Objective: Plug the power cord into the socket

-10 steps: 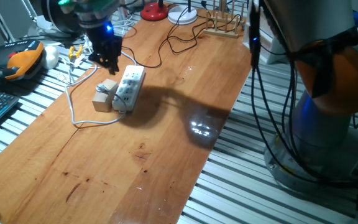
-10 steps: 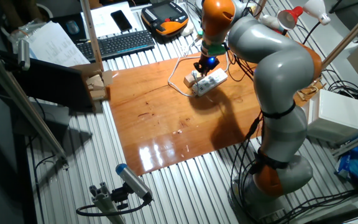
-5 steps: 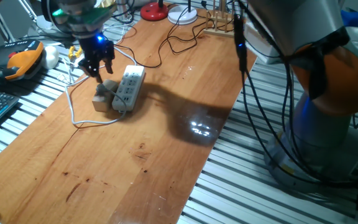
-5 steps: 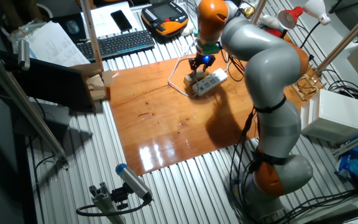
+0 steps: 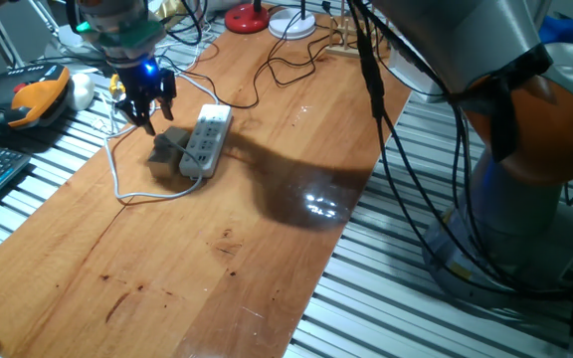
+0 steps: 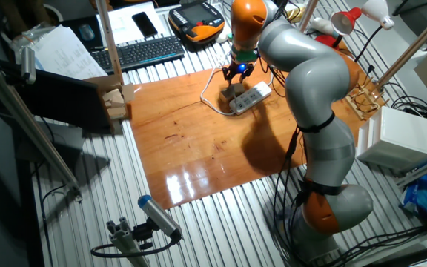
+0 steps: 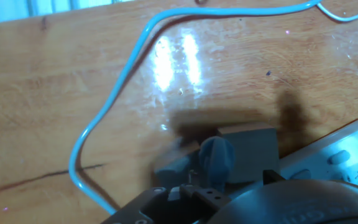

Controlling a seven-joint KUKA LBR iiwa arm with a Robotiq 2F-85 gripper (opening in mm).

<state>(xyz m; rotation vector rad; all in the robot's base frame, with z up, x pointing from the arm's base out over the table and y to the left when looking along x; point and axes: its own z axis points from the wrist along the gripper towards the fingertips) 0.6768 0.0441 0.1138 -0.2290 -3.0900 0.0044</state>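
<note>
One fixed view: on the glossy wooden table, the white oblong socket lies beside small blocks, the pale cord looping round them. The black gripper hangs just above the blocks; its fingers are part open and grip nothing.

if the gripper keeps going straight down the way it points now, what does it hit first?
Probably the small tan block beside the socket, or bare table just next to it. The gripper hangs by the block's far edge; depth is unclear.
</note>
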